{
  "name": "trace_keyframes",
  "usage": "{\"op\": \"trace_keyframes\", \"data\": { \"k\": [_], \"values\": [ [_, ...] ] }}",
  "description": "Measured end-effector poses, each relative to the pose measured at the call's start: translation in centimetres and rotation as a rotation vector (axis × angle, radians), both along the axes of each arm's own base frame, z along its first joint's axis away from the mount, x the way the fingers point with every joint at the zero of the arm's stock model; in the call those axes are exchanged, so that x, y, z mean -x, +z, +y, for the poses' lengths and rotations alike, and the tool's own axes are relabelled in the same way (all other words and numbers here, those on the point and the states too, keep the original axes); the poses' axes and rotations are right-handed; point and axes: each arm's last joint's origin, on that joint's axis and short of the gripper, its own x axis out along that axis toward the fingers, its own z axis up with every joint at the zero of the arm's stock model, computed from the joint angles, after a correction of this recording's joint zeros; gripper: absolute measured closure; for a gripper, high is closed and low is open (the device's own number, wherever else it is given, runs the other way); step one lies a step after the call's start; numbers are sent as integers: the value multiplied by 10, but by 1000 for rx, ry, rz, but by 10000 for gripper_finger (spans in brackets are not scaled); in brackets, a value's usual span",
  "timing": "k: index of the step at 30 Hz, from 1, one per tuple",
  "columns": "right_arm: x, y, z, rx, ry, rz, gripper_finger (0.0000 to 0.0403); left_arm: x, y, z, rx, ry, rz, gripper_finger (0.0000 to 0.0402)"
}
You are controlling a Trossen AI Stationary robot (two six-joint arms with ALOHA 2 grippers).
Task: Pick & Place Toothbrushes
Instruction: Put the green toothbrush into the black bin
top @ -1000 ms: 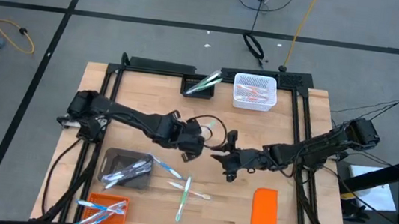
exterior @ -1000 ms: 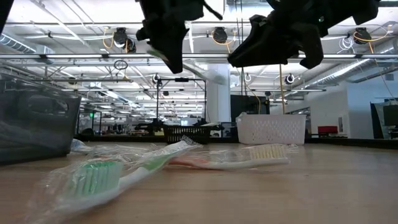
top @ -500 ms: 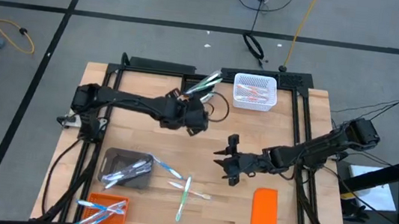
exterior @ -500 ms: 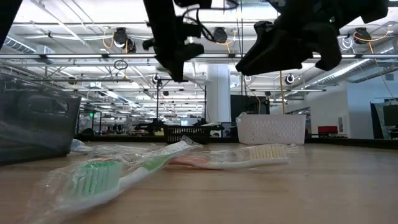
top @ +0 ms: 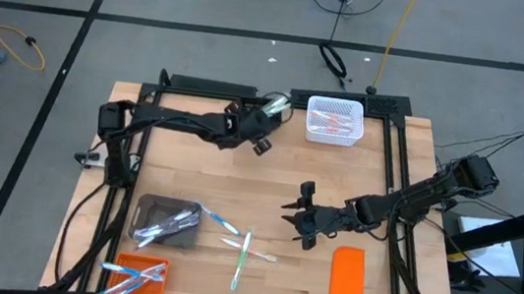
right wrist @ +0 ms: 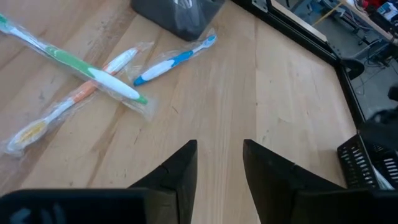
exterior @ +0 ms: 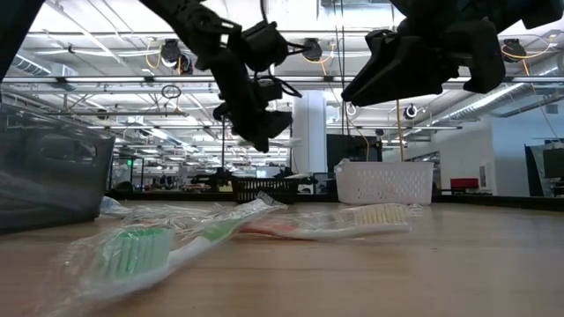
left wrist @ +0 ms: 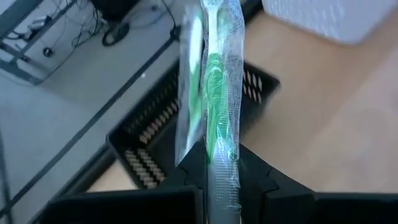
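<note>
Since a second ago the left hand [top: 267, 120] has swung from mid-counter to the far edge, carrying a wrapped green toothbrush [left wrist: 214, 93] clamped between its fingers; it now hovers just over the black basket [left wrist: 186, 124], beside the white basket [top: 333, 121]. Meanwhile the right hand [top: 302, 216] has drawn back a little toward the near right and hangs empty, fingers partly apart, above the bare counter [top: 337, 180].

By my reading the job is partway done. The white basket already holds some brushes, and this one looks about to be dropped. Left over: three loose toothbrushes [top: 243, 246] near the front, more in the grey bin [top: 166, 223] and the orange tray [top: 136, 275].
</note>
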Motion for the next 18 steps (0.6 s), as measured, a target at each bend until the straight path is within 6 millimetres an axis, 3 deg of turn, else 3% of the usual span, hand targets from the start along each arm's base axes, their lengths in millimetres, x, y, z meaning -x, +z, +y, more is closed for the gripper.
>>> {"op": "trace_keyframes", "data": {
  "k": [7, 18],
  "values": [
    [0, 0, 0, -2, -2, -3, 285, 5, -9, 26, -73, 0, -98, 367],
    [0, 0, 0, -1, -3, -4, 286, 17, -5, 63, -59, 20, -188, 366]
  ]
}}
